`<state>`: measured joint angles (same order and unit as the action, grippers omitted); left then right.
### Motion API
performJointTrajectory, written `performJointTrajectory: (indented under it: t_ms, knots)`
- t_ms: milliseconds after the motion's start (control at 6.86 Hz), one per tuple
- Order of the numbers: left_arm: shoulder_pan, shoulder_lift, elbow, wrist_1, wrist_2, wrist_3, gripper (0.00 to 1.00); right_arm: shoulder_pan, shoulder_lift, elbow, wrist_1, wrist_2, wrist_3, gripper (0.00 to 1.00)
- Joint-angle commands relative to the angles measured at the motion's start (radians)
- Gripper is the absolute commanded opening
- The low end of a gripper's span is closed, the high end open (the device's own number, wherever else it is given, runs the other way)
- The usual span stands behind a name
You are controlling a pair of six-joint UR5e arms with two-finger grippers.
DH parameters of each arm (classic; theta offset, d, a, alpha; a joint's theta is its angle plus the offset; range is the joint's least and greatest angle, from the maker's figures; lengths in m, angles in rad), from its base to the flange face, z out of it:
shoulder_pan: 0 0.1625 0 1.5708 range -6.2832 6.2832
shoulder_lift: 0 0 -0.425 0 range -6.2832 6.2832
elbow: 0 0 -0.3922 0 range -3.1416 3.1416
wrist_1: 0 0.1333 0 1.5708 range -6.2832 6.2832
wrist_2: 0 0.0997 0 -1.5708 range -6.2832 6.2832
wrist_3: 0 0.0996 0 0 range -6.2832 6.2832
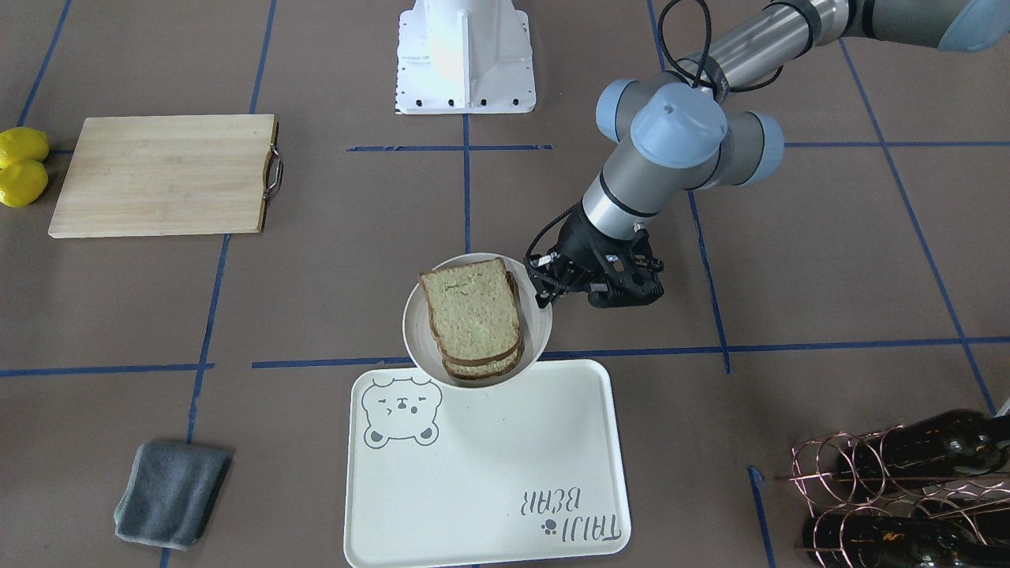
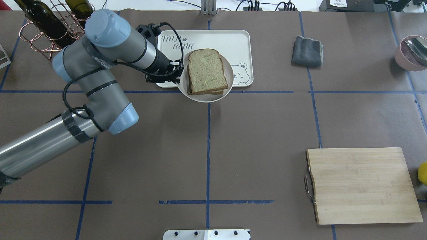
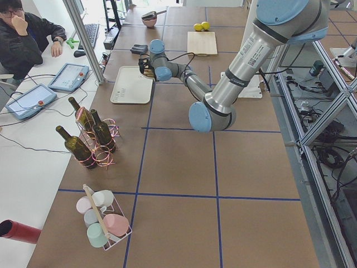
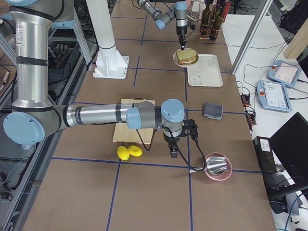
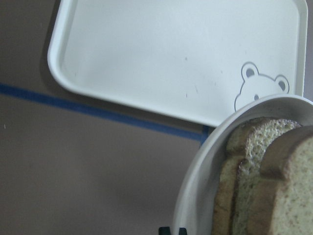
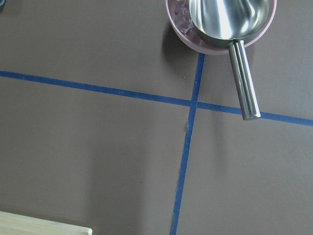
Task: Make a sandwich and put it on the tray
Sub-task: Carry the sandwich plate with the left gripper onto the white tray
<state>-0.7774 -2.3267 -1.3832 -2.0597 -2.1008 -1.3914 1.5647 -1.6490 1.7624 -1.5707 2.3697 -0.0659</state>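
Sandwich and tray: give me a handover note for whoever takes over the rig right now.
Left gripper: shut on the rim of the round white dish.
Right gripper: hangs near the pink bowl, open or shut unclear.
Sandwich: stacked on the dish, which overlaps the robot-side edge of the tray; egg not visible.
Done: bread stacked, brought to the tray.
Left: set it fully on the tray, release.

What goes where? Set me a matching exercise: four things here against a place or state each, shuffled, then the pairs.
1. sandwich
2. grey cloth
3. lemons
4. metal scoop

a. in the pink bowl
b. beside the cutting board
c. folded flat
d. on the round white dish

Pairs: 1-d, 2-c, 3-b, 4-a.
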Motion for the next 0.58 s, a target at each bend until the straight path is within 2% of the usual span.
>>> performJointTrajectory:
  t_ms: [0, 146, 438]
  knots:
    - [-0.063, -0.140, 0.271, -0.102, -0.085, 0.051, 0.00, 0.000, 0.000, -0.001, 0.001, 0.000, 0.000, 1.00]
    - [-0.071, -0.198, 0.411, -0.179, -0.088, 0.052, 0.00, 0.000, 0.000, -0.003, 0.000, -0.001, 0.000, 1.00]
    - [-0.086, -0.258, 0.582, -0.268, -0.090, 0.058, 0.00, 0.000, -0.003, -0.001, 0.003, 0.000, 0.000, 1.00]
